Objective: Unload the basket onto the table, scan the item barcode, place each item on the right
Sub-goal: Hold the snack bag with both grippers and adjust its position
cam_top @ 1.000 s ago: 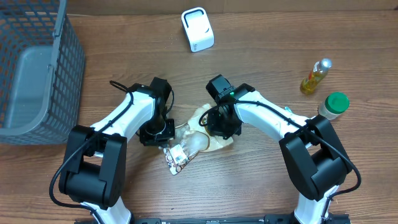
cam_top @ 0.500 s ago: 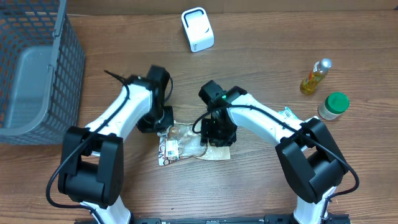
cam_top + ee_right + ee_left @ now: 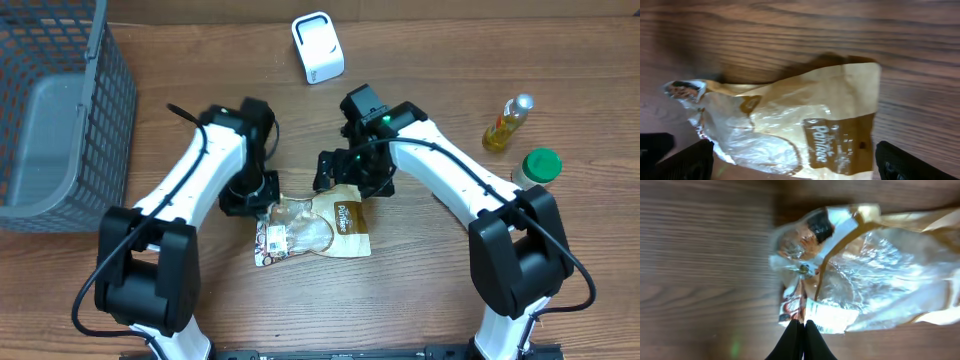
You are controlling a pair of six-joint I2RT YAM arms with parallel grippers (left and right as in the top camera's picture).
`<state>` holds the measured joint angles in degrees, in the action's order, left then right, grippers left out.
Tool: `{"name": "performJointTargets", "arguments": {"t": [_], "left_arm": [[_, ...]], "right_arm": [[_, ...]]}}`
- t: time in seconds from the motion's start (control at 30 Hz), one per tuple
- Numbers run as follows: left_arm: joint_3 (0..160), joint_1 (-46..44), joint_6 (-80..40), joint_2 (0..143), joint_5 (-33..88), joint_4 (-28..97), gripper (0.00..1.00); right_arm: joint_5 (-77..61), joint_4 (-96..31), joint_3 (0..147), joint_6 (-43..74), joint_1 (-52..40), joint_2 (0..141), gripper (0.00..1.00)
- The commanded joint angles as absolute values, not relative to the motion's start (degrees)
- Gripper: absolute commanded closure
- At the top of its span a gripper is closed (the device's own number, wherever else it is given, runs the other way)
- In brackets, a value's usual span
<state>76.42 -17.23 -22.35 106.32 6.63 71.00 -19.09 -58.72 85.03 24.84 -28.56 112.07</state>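
**Pinching the bag with neither gripper**

Your left gripper is clenched empty above the bag's 10 o'clock edge. The bag lies flat on the table, at 6 o'clock from the white scanner. Your right gripper hangs released, fingers wide, at the bag's 1 o'clock.

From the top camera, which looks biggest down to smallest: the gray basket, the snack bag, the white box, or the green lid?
1. gray basket
2. snack bag
3. white box
4. green lid
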Motion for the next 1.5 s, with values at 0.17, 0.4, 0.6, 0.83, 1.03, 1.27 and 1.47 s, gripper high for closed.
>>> {"name": "performJointTargets", "arguments": {"t": [0.17, 0.4, 0.6, 0.83, 1.03, 1.27, 1.47], "left_arm": [[68.9, -18.0, -22.7, 106.8, 7.2, 63.7, 0.93], [68.8, -18.0, -22.7, 106.8, 7.0, 62.9, 0.92], [68.8, -18.0, -22.7, 106.8, 7.0, 62.5, 0.92], [68.7, -18.0, -22.7, 106.8, 5.3, 62.1, 0.93], [68.7, -18.0, -22.7, 106.8, 4.4, 61.7, 0.96], [73.9, -17.0, -21.8, 106.8, 4.5, 66.8, 0.96], [76.2, -16.9, -21.8, 106.8, 3.9, 66.8, 0.96]], "right_arm": [[-19.7, -57.2, 81.6, 22.3, -27.6, 111.4, 0.03], [-27.7, -49.4, 75.7, 22.3, -27.6, 111.4, 0.08], [-29.2, -42.3, 71.5, 24.1, -27.6, 111.4, 0.13], [-28.2, -37.5, 68.0, 26.8, -27.6, 111.4, 0.14], [-28.2, -37.3, 67.9, 26.8, -27.7, 111.4, 0.10], [-31.9, -36.5, 69.4, 26.5, -27.6, 111.2, 0.11], [-32.3, -36.7, 70.0, 26.5, -27.6, 111.2, 0.09]]}}
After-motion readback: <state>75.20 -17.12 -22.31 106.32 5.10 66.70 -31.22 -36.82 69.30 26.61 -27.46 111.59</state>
